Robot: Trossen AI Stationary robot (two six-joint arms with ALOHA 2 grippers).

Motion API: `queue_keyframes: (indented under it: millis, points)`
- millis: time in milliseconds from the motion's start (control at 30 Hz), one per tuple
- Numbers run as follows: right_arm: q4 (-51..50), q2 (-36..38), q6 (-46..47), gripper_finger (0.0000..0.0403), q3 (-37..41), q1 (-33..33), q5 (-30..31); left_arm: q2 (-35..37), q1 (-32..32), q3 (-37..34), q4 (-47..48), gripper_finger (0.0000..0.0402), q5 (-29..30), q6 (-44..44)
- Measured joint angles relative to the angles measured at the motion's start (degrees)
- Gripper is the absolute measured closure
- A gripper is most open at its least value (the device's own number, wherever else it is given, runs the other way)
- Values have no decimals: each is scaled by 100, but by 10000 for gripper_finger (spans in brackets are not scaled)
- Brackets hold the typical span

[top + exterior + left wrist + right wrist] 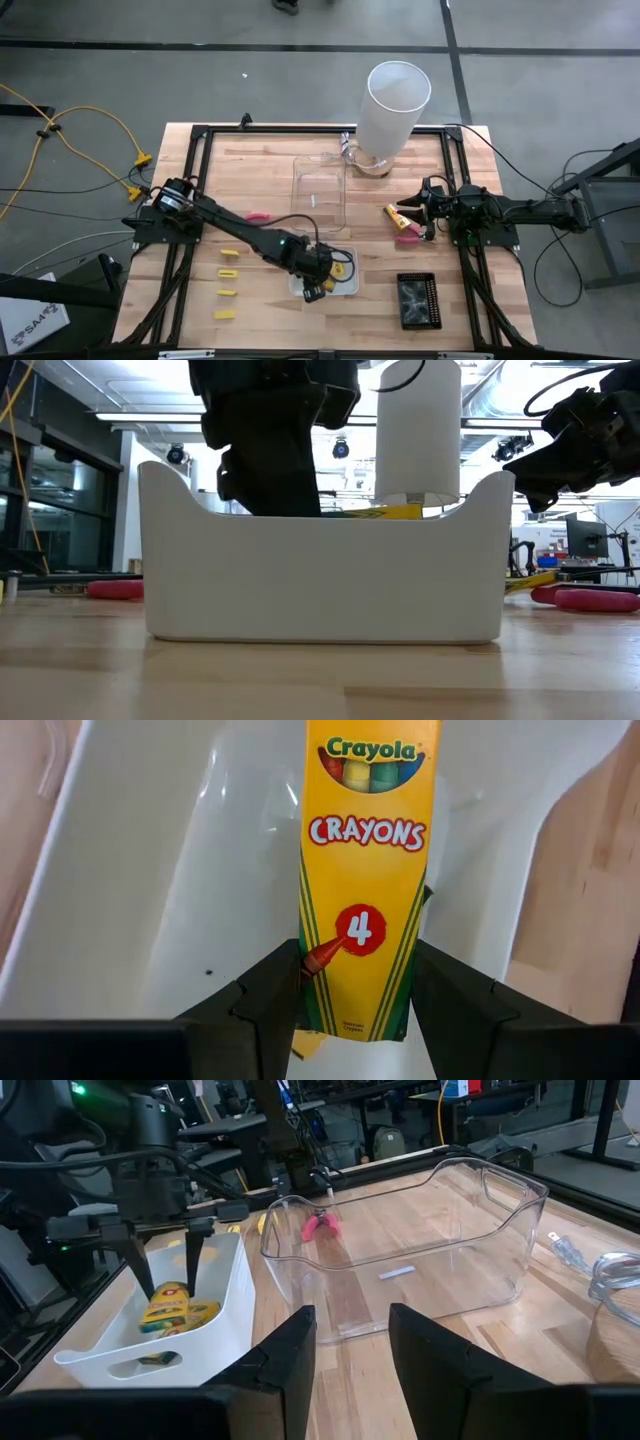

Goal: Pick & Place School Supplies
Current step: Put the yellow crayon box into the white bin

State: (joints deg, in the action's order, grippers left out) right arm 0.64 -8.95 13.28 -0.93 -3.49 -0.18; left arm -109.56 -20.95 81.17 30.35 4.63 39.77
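Currently listed, with the white tray (348,287) as reference point.

Item: crayon box (363,870), yellow-orange, printed "Crayola Crayons 4". Location: over the white tray's floor, gripped between the fingers of the left gripper (318,280); the fingers are partly closed against its two long sides, near its lower end. Holding it lengthwise this way probably lets it be laid flat among the packets already inside.

Item: further yellow packets (172,1312), lying in the white tray beneath the left gripper.

Item: right gripper (424,212), well away from the white tray, past the far corner of it, beside a yellow packet and pink-handled scissors (407,238) on the table. Fingers apart, nothing between them; it appears to wait.

Item: four small yellow blocks (229,272), in a row on the wood beside the white tray, on the left arm's side, apparently not yet collected.

Item: clear tray (320,187), just behind the white tray, no supplies visible inside.

Item: second pink-handled scissors (258,217), near the clear tray, on the table.
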Motion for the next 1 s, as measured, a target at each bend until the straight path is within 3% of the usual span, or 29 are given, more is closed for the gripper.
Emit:
queue_keyframes:
  millis: [667, 1000]
  points:
    - [1, 0, 0, 282, 2, 0, 1, 0, -24, 0, -26, 234, -388, 492]
    - [2, 0, -1, 282, 2, 0, 1, 2, -22, -2, -9, 182, -384, 466]
